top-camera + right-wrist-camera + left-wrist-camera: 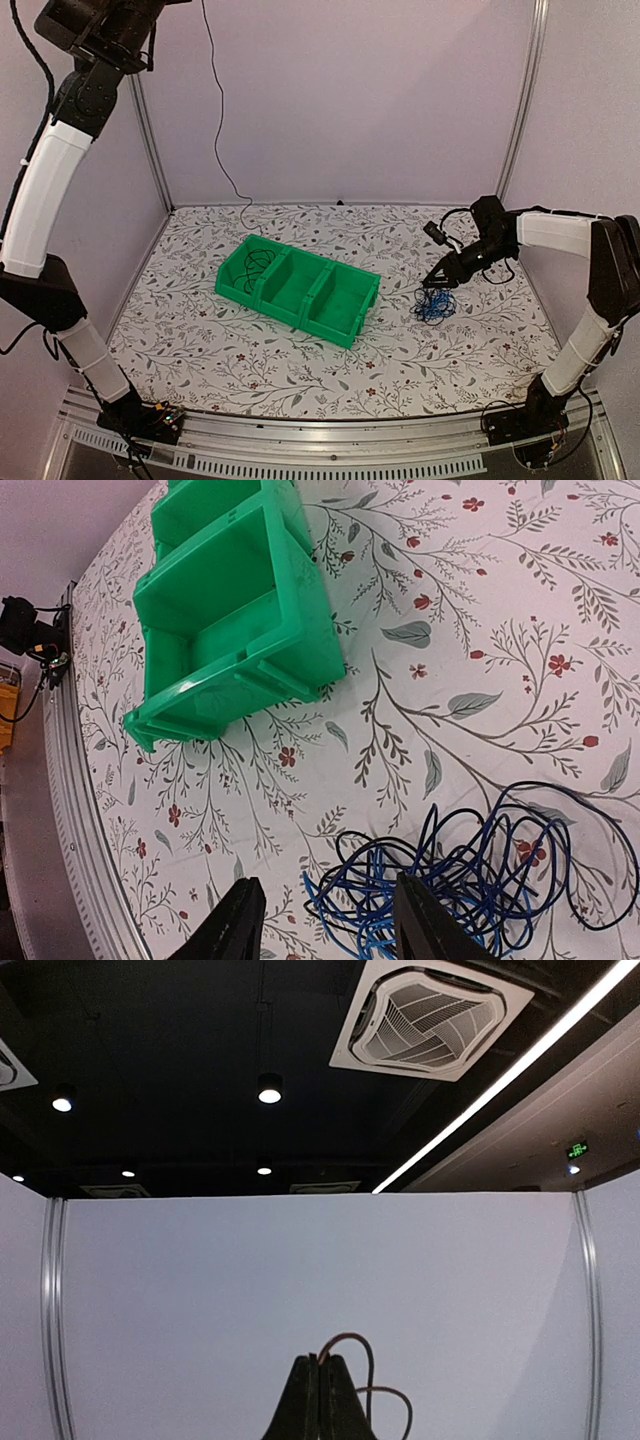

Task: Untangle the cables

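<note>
A tangle of blue and black cables (435, 306) (470, 880) lies on the table right of the green bin (345, 318). My right gripper (438, 284) (328, 880) hovers open just over the tangle, nothing between its fingers. My left gripper (320, 1360) is raised high, above the top view's frame, and is shut on a thin black cable (372, 1360) that loops out beside its tips. That black cable (220, 130) hangs down the back wall to the table. More black cable (256, 268) lies coiled in the bin's left compartment.
The green bin (240, 630) has three compartments and sits mid-table at an angle; its middle and right compartments hold nothing. The floral tablecloth (250, 360) covers the table. White walls with metal posts enclose the back and sides.
</note>
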Robot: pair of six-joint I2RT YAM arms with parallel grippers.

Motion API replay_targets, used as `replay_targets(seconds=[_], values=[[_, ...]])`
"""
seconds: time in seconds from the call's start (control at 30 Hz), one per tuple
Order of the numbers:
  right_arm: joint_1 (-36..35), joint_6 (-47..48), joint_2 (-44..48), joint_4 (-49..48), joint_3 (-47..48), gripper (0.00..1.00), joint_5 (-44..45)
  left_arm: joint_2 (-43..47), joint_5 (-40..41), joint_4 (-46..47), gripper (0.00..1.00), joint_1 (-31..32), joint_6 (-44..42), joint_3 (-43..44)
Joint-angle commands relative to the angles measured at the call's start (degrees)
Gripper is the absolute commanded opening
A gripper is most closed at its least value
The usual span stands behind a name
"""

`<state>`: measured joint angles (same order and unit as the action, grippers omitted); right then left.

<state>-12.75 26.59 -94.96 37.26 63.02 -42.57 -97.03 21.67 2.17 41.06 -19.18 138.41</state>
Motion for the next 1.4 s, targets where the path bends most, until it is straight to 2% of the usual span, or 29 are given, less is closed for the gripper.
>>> replay_targets(seconds=[0.0,0.13,0.27,0.33,0.4,0.5,0.8,1.13,1.37], values=[[-0.2,-0.3,-1.1,-0.1,1.6,0.48,-1.1,0.7,1.5,0.7,0.0,1.2,-2.4,-1.4],[-0.3,-0.3,-1.2,-0.1,1.7,0.48,-1.3,2.4,1.5,3.4,0.0,2.4,-3.8,-4.5],[-0.3,-0.5,-1.4,-0.3,2.0,0.48,-1.5,-1.8,1.3,4.3,0.0,3.9,-9.4,7.2],[-0.3,-0.6,-1.7,-0.6,2.2,0.48,-1.8,-2.9,1.3,7.6,0.0,5.2,-13.8,10.5],[-0.4,-0.8,-1.9,-0.8,2.6,0.48,-1.8,-1.6,1.5,11.5,0.0,6.3,-17.3,8.8],[-0.3,-0.8,-2.2,-0.8,3.0,0.48,-1.7,0.8,2.7,13.8,0.0,7.1,-17.2,5.0],[-0.5,-0.8,-2.0,-0.5,2.1,0.48,-1.7,7.0,8.6,11.4,0.0,7.6,-13.1,-9.6],[-0.5,-0.7,-2.5,-0.5,1.6,0.48,-1.9,10.9,11.4,9.4,0.0,7.5,-8.2,-18.6],[-0.6,-0.7,-2.7,-0.3,1.9,0.48,-1.7,11.0,12.1,9.6,0.0,6.1,-8.4,-22.1]])
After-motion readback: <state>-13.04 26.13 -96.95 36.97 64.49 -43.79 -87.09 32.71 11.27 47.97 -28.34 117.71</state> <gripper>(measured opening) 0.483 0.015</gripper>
